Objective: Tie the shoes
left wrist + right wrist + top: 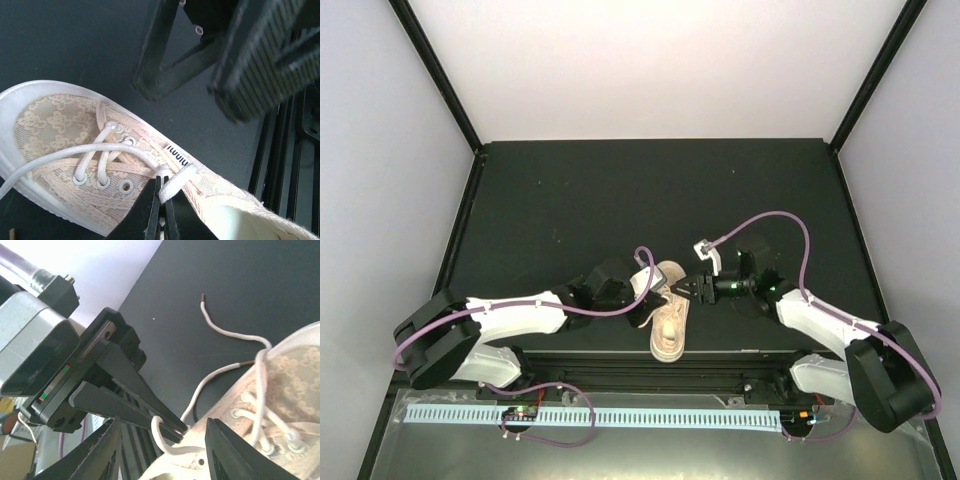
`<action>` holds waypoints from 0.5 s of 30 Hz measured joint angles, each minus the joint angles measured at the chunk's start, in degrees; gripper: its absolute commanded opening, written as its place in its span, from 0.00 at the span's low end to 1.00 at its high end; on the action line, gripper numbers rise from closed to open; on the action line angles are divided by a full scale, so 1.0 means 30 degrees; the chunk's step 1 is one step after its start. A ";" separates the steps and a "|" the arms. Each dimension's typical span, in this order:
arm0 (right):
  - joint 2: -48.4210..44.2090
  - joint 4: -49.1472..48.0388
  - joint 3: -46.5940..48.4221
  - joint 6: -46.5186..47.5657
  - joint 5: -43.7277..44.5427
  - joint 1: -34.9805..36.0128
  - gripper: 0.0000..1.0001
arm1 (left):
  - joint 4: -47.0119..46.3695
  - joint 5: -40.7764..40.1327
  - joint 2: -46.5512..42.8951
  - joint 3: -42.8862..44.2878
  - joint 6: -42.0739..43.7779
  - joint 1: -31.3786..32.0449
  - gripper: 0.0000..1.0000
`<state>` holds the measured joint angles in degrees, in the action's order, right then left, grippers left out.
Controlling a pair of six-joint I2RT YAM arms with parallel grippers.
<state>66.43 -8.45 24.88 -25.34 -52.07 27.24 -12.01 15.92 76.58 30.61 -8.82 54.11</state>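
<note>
The shoe (pixel 669 312) was a small beige-pink low-top with a pale, smooth sole (pixel 9 131) that rose as a rounded rim around the toe. Its upper was a lacy woven fabric with a fine floral pattern. Thin off-white round laces (pixel 125 147) crossed through metal-ringed eyelets (pixel 126 186), and a small white tag (pixel 176 154) with black print sat beside the lacing.

The shoe lay on the matte black table (pixel 620 190), close to the near edge and between the two grippers. Its long axis ran from near to far with a slight tilt, the toe pointing away from the arms and the heel opening toward the black rails at the front. One free lace end (pixel 220 330) with a dark tip trailed loose over the table to the left of the shoe.

The left gripper (pixel 161 210) had its slim black fingers pressed together on a loop of lace just by the tag, at the top of the lacing. The right gripper (pixel 688 288) hung just beside the shoe's other flank with its jaws spread apart, ribbed pads showing, holding nothing.
</note>
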 measured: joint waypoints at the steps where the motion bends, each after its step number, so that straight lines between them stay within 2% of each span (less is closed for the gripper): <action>1: 0.0160 -0.0109 0.0029 0.0073 -0.0087 0.0095 0.49 | -0.0015 0.0000 0.0000 0.0000 0.0000 0.0007 0.02; 5: 0.0940 0.0000 0.0364 0.0794 -0.0328 0.0896 0.48 | -0.0015 0.0000 0.0000 0.0000 -0.0007 0.0007 0.02; 15: 0.1851 0.0525 0.0627 0.1894 -0.0240 0.1523 0.33 | -0.0022 0.0000 0.0146 0.0036 0.0000 0.0022 0.02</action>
<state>71.99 -6.87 26.76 -19.66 -52.80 31.81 -12.08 15.92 77.01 30.72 -8.82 54.17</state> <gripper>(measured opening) 0.346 0.025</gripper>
